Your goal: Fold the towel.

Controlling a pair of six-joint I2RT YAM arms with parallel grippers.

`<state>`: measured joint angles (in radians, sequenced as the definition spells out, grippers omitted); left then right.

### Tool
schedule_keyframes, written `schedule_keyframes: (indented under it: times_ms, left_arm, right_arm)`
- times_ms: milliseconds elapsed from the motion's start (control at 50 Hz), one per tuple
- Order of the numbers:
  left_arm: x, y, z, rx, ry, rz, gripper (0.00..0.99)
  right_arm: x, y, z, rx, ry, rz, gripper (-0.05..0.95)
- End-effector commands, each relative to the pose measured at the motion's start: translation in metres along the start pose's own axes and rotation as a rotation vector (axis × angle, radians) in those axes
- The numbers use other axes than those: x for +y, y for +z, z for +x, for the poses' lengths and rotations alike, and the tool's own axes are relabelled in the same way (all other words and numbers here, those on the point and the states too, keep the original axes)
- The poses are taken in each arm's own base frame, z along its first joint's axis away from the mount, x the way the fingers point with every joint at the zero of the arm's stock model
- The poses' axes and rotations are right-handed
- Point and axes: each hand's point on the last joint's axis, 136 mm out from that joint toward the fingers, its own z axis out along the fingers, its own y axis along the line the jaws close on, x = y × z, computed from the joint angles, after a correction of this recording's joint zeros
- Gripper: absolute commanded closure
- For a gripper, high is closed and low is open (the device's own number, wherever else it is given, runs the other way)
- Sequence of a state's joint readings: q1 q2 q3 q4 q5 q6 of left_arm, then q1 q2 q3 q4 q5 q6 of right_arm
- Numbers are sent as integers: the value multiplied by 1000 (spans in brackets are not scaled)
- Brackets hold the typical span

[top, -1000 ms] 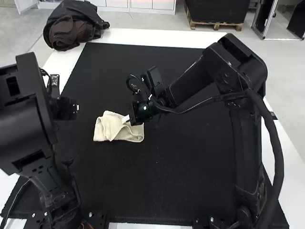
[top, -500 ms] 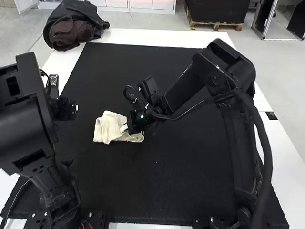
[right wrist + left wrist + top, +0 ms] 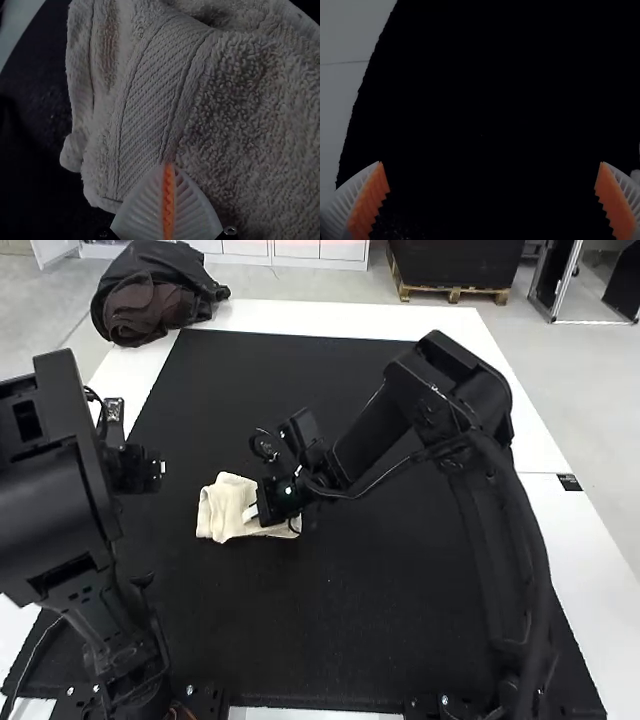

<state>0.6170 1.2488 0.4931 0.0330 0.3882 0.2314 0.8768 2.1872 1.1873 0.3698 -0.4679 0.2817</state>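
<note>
The cream towel (image 3: 222,502) lies folded and uneven on the black mat, left of the middle in the high view. My right gripper (image 3: 250,512) reaches its right part from the right, the fingertips touching the top layer. In the right wrist view the right gripper (image 3: 169,165) is shut, its orange pads together over the towel (image 3: 250,120) beside the woven band, with no cloth visible between them. My left gripper (image 3: 160,468) is held left of the towel, apart from it. Seen in the left wrist view, the left gripper (image 3: 491,162) stands wide open over the mat.
The black mat (image 3: 350,630) covers most of the white table (image 3: 590,530). A dark bag with brown cloth (image 3: 150,305) sits at the table's far left corner. The right arm spans the mat's right side.
My right gripper has moved a little left and toward the near edge, and the towel's top layer has shifted slightly with it. The left arm has stayed still.
</note>
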Motion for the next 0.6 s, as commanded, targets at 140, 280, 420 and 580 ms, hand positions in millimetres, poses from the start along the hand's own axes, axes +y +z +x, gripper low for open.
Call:
schedule_keyframes:
  times_ms: [140,280,420,580]
  left_arm:
    - [1,-7,-12,-40,23,-1,30]
    - [1,-12,-17,-55,28,-6,30]
    - [1,-18,-27,-77,35,-13,30]
    - [0,-26,-45,-102,36,-8,30]
  right_arm:
    - [-3,13,-3,-20,-8,-8,921]
    - [-2,9,-8,-29,-6,-10,921]
    - [21,-12,-37,-88,-32,-33,921]
    - [45,-51,-75,-163,-44,-54,921]
